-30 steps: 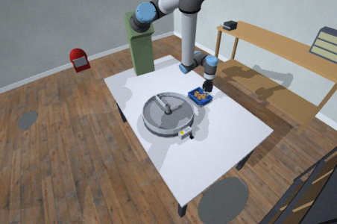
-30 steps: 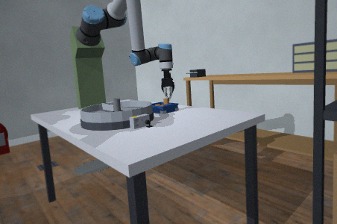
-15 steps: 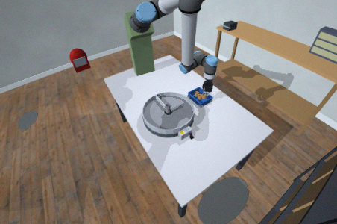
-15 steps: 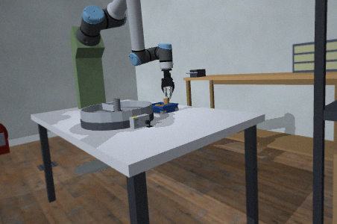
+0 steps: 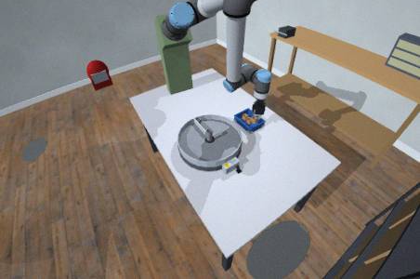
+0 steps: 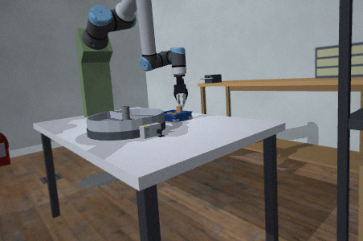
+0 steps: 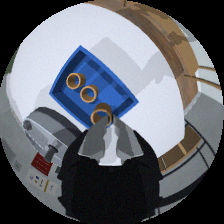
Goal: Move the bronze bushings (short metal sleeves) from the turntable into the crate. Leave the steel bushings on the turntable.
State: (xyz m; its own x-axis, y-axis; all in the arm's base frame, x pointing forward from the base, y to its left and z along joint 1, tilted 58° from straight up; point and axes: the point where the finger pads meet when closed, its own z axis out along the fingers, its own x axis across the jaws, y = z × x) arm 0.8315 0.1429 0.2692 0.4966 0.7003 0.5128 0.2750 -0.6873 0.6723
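While the pincer [image 7: 109, 131] hangs over the blue crate [image 7: 114, 89], it grips a bronze bushing [image 7: 100, 115] beside two others already inside. This looks like the drop-off step; next it should release, then lift. A white worktop [image 5: 279, 167] carries the turntable [image 5: 186, 146], on a wooden floor [image 5: 70, 195].

White table [image 5: 288, 167] with grey turntable [image 5: 186, 146] and blue crate [image 5: 241, 122].
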